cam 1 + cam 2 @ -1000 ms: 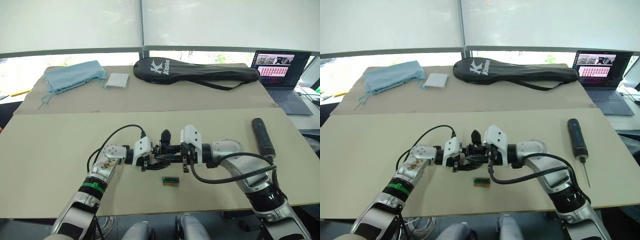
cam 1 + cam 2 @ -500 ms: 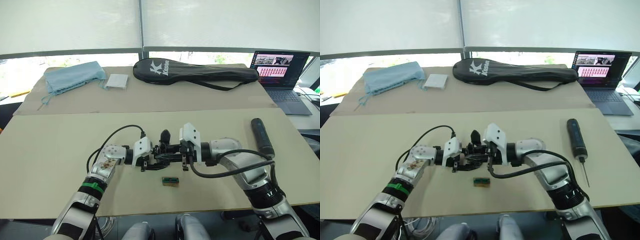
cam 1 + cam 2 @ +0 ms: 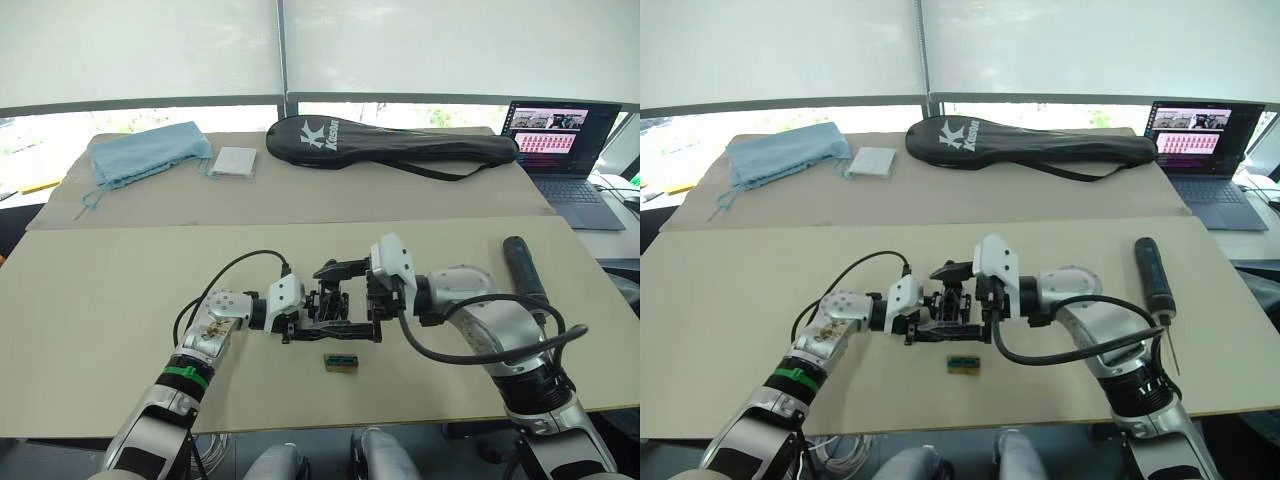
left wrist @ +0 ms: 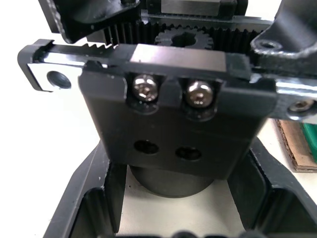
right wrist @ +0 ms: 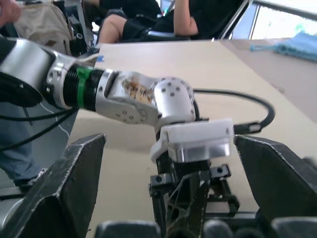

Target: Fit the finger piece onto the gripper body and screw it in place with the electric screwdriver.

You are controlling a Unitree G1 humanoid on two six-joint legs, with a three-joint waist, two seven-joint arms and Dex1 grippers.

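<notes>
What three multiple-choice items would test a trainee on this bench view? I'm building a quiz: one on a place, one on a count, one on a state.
1. Where does the electric screwdriver lie?
A. On the table to the robot's right
B. On the laptop
C. Beside the blue cloth

2. How many screw heads sit side by side on the gripper body in the left wrist view?
A. None
B. Two
C. Five

3. What is the right claw doing?
A. Gripping the electric screwdriver
B. Open, above the gripper body
C. Resting on the racket bag

Answers:
1 A: it lies alone on the table, out past the right arm.
2 B: two shiny heads show above two empty holes.
3 B: its fingers stand spread, with the left claw holding the gripper body under it.
</notes>
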